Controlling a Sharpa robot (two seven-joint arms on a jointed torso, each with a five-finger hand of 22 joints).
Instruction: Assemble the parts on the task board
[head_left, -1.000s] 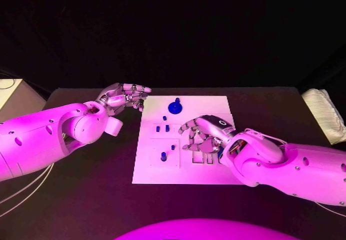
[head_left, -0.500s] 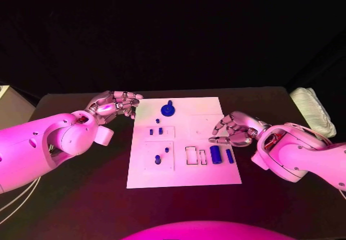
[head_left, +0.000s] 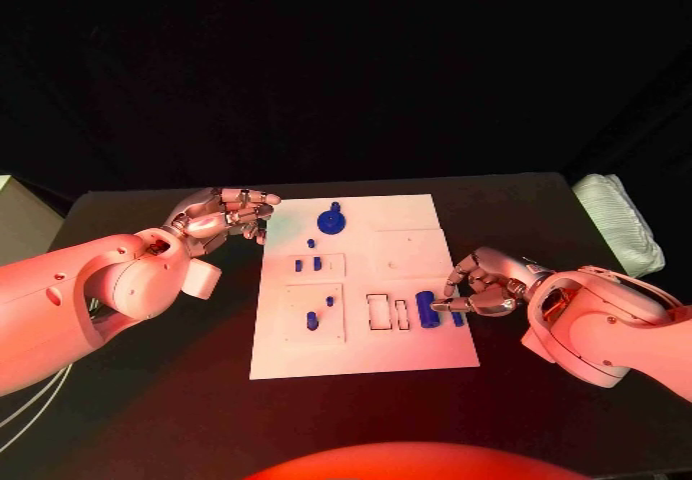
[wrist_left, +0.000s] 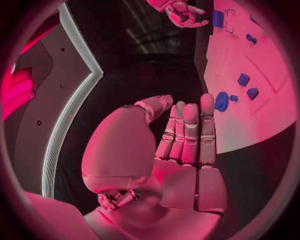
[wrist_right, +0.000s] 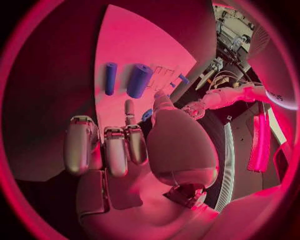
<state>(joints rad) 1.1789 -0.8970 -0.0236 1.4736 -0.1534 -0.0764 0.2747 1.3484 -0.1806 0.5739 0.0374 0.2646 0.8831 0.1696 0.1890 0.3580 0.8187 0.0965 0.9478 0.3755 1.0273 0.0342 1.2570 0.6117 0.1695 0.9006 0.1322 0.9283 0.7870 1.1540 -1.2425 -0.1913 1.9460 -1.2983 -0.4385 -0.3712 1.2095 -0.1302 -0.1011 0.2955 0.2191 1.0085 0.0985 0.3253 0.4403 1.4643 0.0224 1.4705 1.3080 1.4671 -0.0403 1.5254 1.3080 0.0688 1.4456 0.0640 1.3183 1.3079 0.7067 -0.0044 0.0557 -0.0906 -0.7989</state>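
- Hovering at the task board's (head_left: 418, 350) right edge: right hand (head_left: 483, 283), fingers curled in, nothing gripped, tips just beside the blue cylinder (head_left: 428, 305) lying on the board.
- Left hand (head_left: 221, 213) off the board's far left corner, fingers pressed together, holding nothing.
- Blue round part (head_left: 330, 220) near the board's far edge.

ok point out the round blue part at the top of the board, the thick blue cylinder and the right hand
round blue part (head_left: 330, 220), head view, disc centre
thick blue cylinder (head_left: 427, 305), head view, mid-body
right hand (head_left: 483, 285), head view, knuckles
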